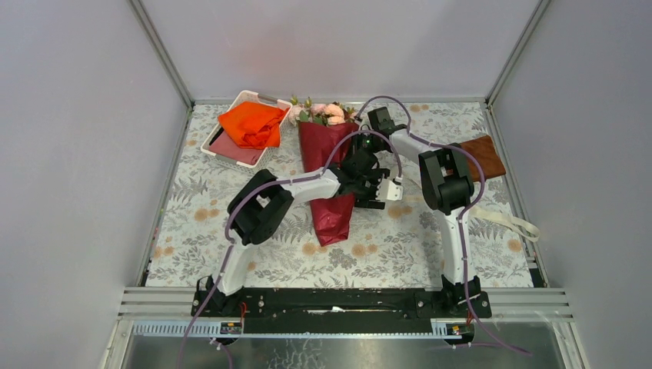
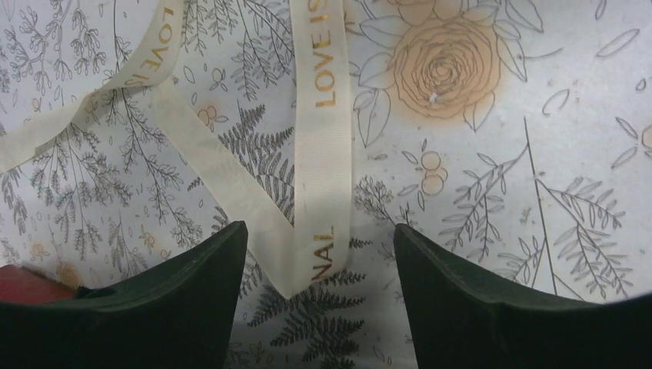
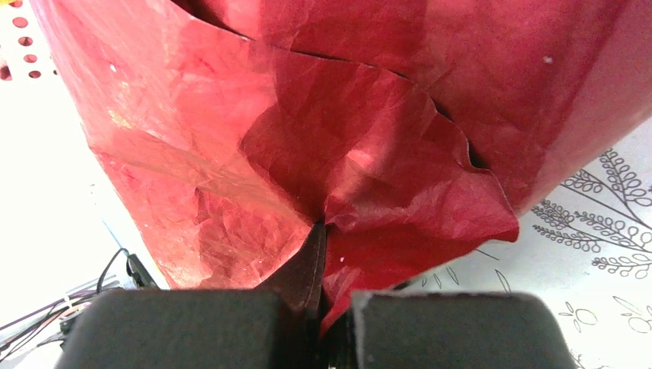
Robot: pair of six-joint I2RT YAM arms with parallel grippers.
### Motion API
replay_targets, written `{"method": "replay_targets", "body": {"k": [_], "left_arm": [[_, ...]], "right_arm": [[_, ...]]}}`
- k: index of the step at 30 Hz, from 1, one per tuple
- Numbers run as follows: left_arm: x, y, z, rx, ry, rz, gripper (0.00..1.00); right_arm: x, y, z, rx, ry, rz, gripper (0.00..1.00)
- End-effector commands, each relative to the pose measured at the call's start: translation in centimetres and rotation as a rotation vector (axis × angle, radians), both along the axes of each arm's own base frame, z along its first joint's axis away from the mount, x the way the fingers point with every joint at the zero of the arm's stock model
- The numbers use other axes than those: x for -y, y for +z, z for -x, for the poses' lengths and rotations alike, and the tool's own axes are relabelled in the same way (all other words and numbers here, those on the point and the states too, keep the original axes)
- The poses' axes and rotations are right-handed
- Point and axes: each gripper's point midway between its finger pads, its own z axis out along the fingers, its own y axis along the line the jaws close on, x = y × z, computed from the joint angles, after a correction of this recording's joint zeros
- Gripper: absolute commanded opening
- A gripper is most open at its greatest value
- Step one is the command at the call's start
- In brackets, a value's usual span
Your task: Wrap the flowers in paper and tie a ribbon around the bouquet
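At far left I see a white plastic tray (image 1: 211,137) holding a folded orange cloth (image 1: 252,123). Beside it the dark red crinkly paper (image 1: 332,219) lies as a cone on the floral tablecloth (image 1: 415,246), with pale pink roses (image 1: 327,111) at its far end. My right claw (image 3: 321,231) is clamped on a fold of that paper. My left claw (image 2: 319,228) hangs spread wide over the cream lettered ribbon (image 2: 323,115). A folded brown cloth (image 1: 484,157) sits at right.

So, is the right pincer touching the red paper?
Touching. The right wrist view shows the right pincer shut on a fold of the red paper.
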Motion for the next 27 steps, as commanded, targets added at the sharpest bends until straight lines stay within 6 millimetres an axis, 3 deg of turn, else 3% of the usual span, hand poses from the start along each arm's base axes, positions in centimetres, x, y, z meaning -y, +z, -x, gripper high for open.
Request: {"method": "replay_targets", "body": {"k": [1, 3, 4, 5, 7, 11, 15, 17, 20, 23, 27], "left_arm": [[0.3, -1.6, -1.1, 0.017, -0.005, -0.022, 0.62], [0.0, -2.2, -0.6, -0.016, -0.009, -0.046, 0.30], [-0.3, -2.4, -0.1, -0.033, -0.010, -0.055, 0.06], [-0.6, -2.4, 0.5, -0.059, -0.002, -0.059, 0.00], [-1.2, -1.3, 3.2, -0.128, 0.001, -0.059, 0.00], [-3.3, 0.5, 12.5, -0.330, -0.008, -0.093, 0.00], [-7.3, 1.8, 21.9, -0.562, -0.044, -0.197, 0.00], [-9.6, 2.0, 25.0, -0.642, -0.048, -0.270, 0.00], [-14.0, 1.8, 28.0, -0.712, -0.048, -0.380, 0.00], [-17.6, 0.7, 28.2, -0.649, -0.014, -0.459, 0.00], [-19.8, 1.1, 28.3, -0.661, 0.009, -0.462, 0.00]], "right_arm": [[-0.1, 1.2, -1.4, 0.051, 0.018, -0.006, 0.00], [0.0, 1.3, -1.4, 0.053, 0.019, -0.003, 0.00], [0.0, 1.4, -1.4, 0.054, 0.019, -0.002, 0.00], [0.0, 1.5, -1.3, 0.051, 0.016, 0.001, 0.00], [0.3, 1.7, -1.2, 0.047, 0.009, 0.010, 0.00], [0.7, 2.5, -0.8, 0.039, -0.007, 0.027, 0.00], [0.7, 3.4, -0.8, 0.028, -0.025, 0.025, 0.00], [0.6, 3.9, -0.8, 0.022, -0.027, 0.022, 0.00], [0.9, 4.1, -0.7, 0.015, -0.030, 0.042, 0.00], [1.2, 4.4, -0.6, 0.025, -0.031, 0.059, 0.00], [1.4, 4.6, -0.6, 0.027, -0.034, 0.060, 0.00]]}}
